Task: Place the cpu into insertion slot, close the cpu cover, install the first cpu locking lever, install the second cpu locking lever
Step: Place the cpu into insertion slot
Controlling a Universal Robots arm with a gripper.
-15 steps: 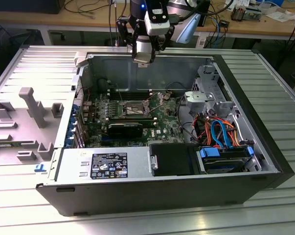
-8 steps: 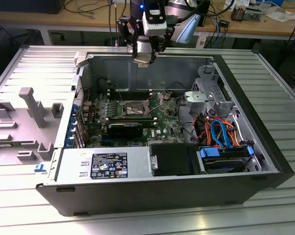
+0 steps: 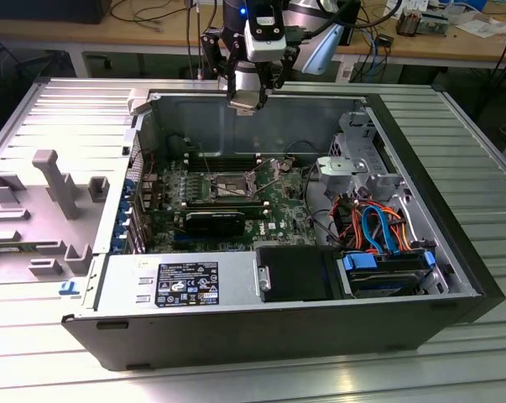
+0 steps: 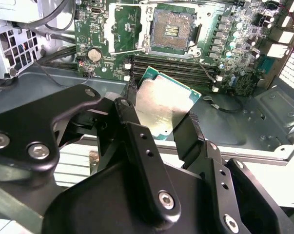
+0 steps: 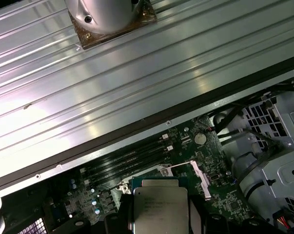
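Open case (image 3: 236, 336) on ribbed counter (image 3: 475, 168); over it, jaws pinch the cpu (image 4: 162, 105) by opposite edges, well clear of the socket (image 4: 171, 31).

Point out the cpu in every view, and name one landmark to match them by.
Exterior view: the cpu hangs in the gripper, raised over the open case.
Second wrist view: cpu between the black fingers, cpu socket beyond it.
First wrist view: cpu in front of the cpu socket.
Shared landmark: the cpu socket on the motherboard.

Dull silvery metal top on the cpu (image 4: 162, 100), matt black hand (image 4: 161, 117), glossy ribbed metal table (image 5: 137, 73)
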